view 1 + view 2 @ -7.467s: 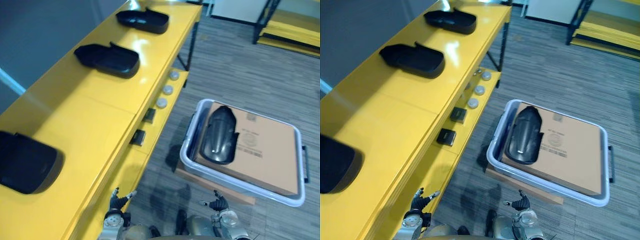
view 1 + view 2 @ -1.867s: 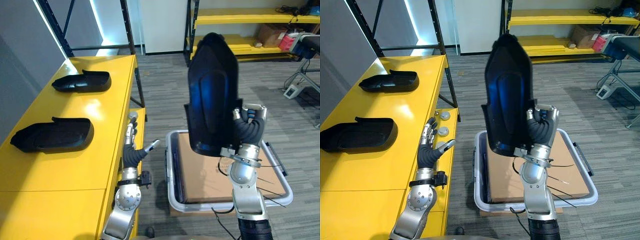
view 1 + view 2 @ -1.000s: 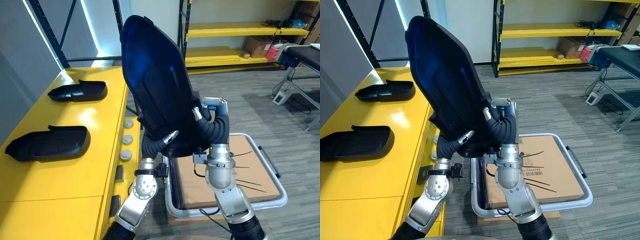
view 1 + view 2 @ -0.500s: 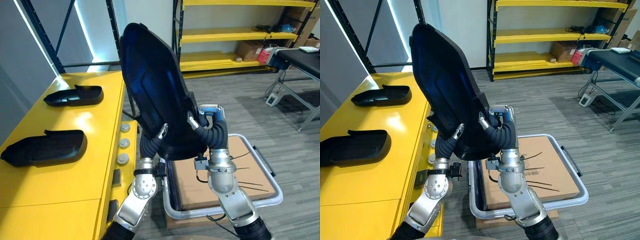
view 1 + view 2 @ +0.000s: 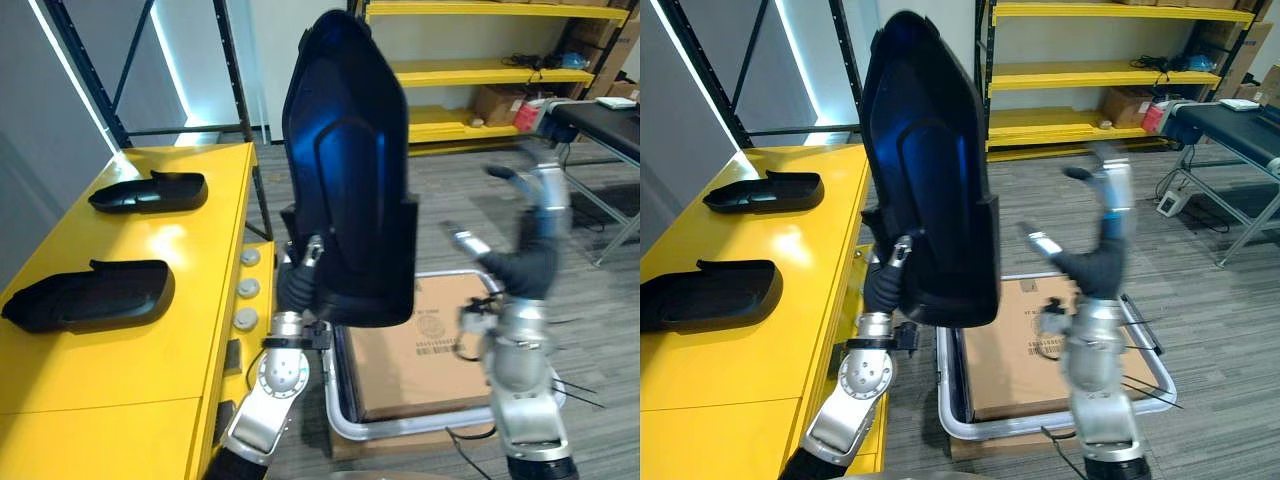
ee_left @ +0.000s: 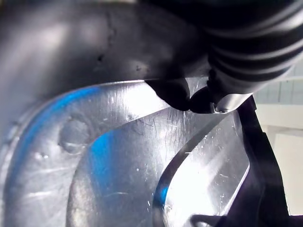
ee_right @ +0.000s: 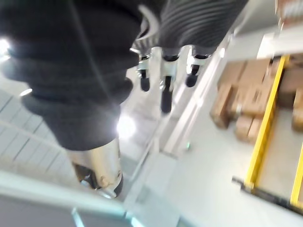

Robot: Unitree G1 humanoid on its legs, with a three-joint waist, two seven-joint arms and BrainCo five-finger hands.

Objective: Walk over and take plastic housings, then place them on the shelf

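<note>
Housing (image 5: 350, 170) stands upright in my left hand (image 5: 300, 285), fingers pinching its lower left edge, long axis vertical. My right hand (image 5: 530, 262) is raised open, apart to the right. To my left lies the shelf (image 5: 150, 350), closest to my left arm. It carries two more, a near housing (image 5: 90, 295) and a far housing (image 5: 148, 190) — three counted, one of them held.

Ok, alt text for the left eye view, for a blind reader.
The left hand holds a black plastic housing upright beside a yellow shelf where two more housings lie. The open right hand is raised near a grey bin.
</note>
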